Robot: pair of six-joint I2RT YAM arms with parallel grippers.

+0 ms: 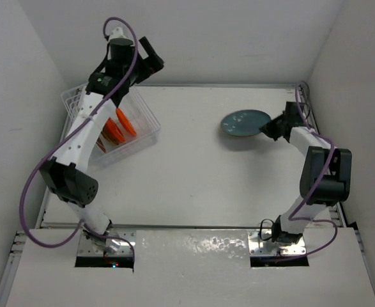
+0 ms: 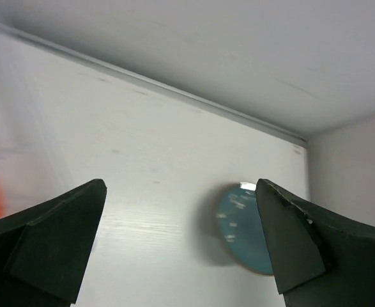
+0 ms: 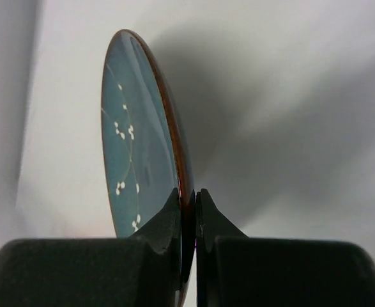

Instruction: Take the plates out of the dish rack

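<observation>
Plates (image 1: pixel 120 126), orange, on edge in dish rack (image 1: pixel 150 121) upper left, down-left of the wide-open, empty left gripper (image 2: pixel 181 187); right gripper (image 3: pixel 188 195) pinches teal plate (image 3: pixel 136 141) by its rim.

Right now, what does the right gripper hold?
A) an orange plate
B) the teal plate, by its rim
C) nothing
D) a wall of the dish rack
B: the right wrist view shows the right gripper shut on the rim of the teal plate.
</observation>
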